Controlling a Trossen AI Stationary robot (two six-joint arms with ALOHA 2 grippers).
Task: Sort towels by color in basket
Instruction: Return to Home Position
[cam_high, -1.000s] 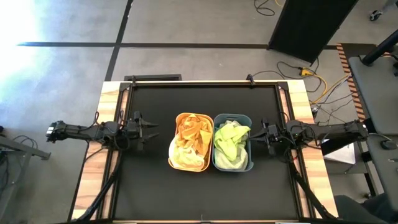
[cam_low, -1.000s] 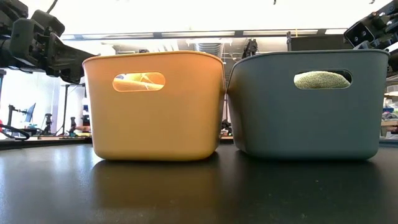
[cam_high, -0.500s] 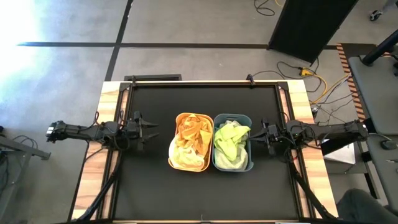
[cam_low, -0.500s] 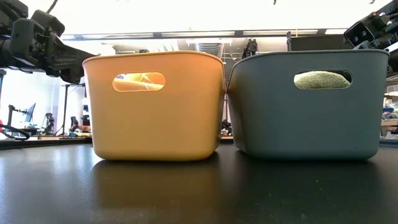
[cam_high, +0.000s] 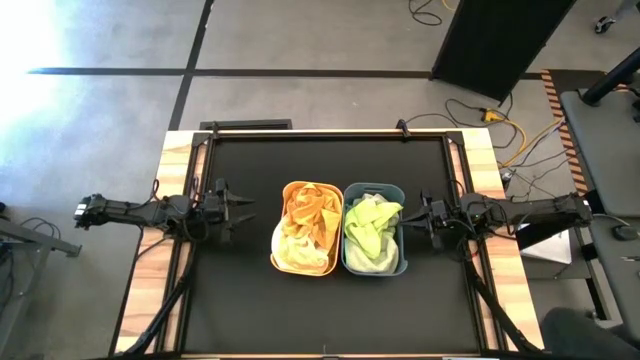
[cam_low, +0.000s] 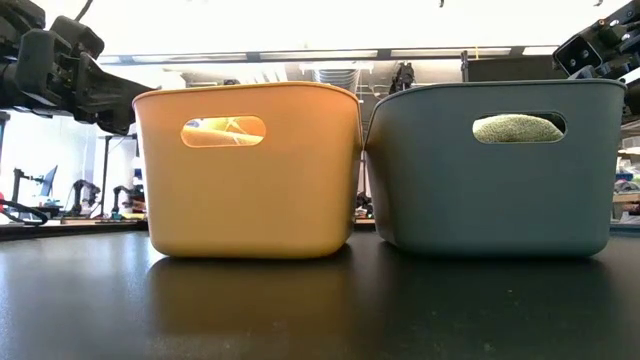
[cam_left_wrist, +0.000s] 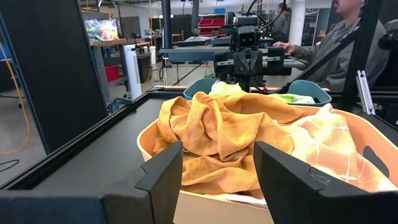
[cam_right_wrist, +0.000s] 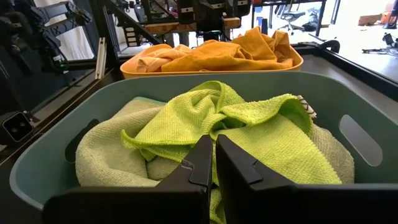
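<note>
- Left gripper (cam_high: 243, 208): held level above the black table (cam_high: 250, 300), at about bin-rim height in the low view. It points at the orange bin (cam_high: 277, 240). The jaws stand wide apart and hold nothing. In the left wrist view the two fingers (cam_left_wrist: 160, 171) are well separated, with the bin framed between them.
- Right gripper (cam_high: 424, 217): held level on the opposite side of the bin pair, pointing at the blue bin (cam_high: 403, 245). Its fingers (cam_right_wrist: 203, 155) are drawn together with only a thin slit between them, and they hold nothing.
- Orange bin: directly ahead of the left gripper, near it but not touching. A mustard-orange towel (cam_left_wrist: 217, 124) is heaped straight ahead of the fingers and rises above the rim. A paler plaid towel (cam_left_wrist: 323, 146) lies beside it in the same bin.
- Blue bin: directly ahead of the right gripper, near it but not touching. A lime green towel (cam_right_wrist: 249, 124) lies bunched on top, and a pale green towel (cam_right_wrist: 102, 155) lies beneath it against the wall.
- Bin pair: the two bins stand side by side between the grippers, and their rims meet.
- Background: a seated person (cam_left_wrist: 351, 37) shows beyond the table, past the right gripper as the left wrist view sees it.
</note>
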